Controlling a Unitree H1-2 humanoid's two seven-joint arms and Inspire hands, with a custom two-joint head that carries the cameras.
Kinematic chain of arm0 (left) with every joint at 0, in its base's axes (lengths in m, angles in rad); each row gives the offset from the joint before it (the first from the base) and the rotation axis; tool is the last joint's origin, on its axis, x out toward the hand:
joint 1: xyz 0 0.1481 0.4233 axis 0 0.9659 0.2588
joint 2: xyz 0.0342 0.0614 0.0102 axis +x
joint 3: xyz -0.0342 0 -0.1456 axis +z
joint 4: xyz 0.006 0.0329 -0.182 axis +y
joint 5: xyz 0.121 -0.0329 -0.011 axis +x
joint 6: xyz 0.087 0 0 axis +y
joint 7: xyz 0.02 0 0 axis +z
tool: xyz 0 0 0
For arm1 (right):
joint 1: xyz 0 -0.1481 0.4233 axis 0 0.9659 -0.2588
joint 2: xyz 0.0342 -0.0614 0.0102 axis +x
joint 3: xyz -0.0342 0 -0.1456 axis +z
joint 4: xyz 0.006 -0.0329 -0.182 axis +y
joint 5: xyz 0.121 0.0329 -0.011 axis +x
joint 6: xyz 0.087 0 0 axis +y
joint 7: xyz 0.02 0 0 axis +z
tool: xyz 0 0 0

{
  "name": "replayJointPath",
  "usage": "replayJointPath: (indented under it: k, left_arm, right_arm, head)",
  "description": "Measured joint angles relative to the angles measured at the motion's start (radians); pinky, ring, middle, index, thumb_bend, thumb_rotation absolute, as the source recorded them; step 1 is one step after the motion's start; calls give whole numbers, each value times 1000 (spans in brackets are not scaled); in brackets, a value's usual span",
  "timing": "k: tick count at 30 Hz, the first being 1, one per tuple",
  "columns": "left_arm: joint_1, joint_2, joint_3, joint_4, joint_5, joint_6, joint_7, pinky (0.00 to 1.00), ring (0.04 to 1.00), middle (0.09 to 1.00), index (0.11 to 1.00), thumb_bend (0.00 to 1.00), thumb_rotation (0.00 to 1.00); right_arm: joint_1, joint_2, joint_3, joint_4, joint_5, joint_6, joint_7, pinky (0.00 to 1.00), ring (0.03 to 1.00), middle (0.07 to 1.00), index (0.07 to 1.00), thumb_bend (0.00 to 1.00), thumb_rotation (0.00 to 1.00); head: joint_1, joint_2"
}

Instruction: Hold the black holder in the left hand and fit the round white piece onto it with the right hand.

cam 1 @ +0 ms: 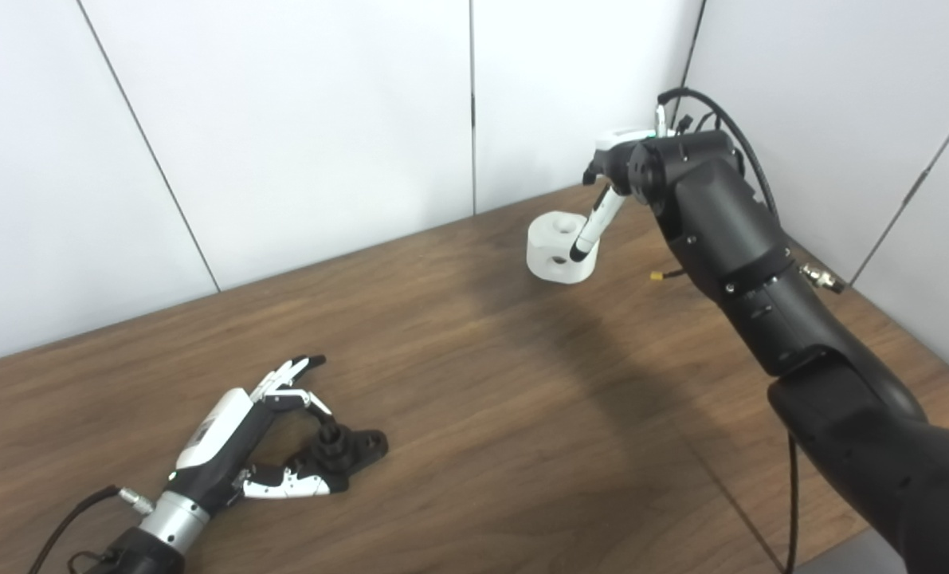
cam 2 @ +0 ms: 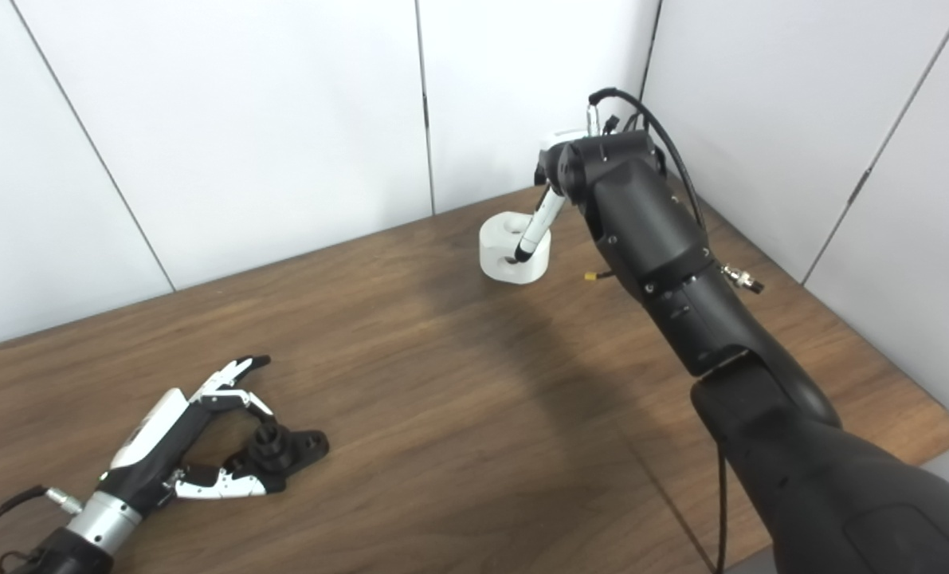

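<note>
Your left hand lies low on the table with its fingers around the black holder, which sits between thumb and fingers; the thumb and bent index finger are closed on it, and the holder rests flat on the wood. Your right hand is mostly hidden behind its own wrist, so you cannot tell its overall state; one finger reaches down against the round white piece, which stands on the table just below that hand. Judge the task as barely begun: neither part is lifted, and the fitting remains. The white piece sits near the wall panels beyond your right hand; bare table lies between the two hands for bringing them together.
</note>
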State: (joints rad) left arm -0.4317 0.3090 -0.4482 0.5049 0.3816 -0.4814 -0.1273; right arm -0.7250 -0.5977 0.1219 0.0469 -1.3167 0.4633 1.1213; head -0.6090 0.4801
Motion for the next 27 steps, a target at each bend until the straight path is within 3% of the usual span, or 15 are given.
replayJointPath:
  k: [7, 13, 27]
  left_arm:
    - [0, 0, 0, 0, 0, 0, 0, 1000, 1000, 966, 482, 523, 53]
    - [3, 1, 3, -3, 0, 0, 0, 1000, 1000, 963, 481, 523, 52]
    - [13, 3, 11, -20, 5, 1, -3, 1000, 1000, 967, 482, 523, 53]
  right_arm:
    - [28, 8, 0, 26, 45, -1, -130, 999, 1000, 1000, 853, 965, 372]
    - [50, 5, 43, 115, 86, -10, -259, 1000, 1000, 1000, 857, 980, 410]
    - [3, 12, 121, 240, 171, -10, -370, 1000, 1000, 1000, 823, 1000, 385]
  head:
    - [11, -2]
    - [29, -2]
    - [51, 8]
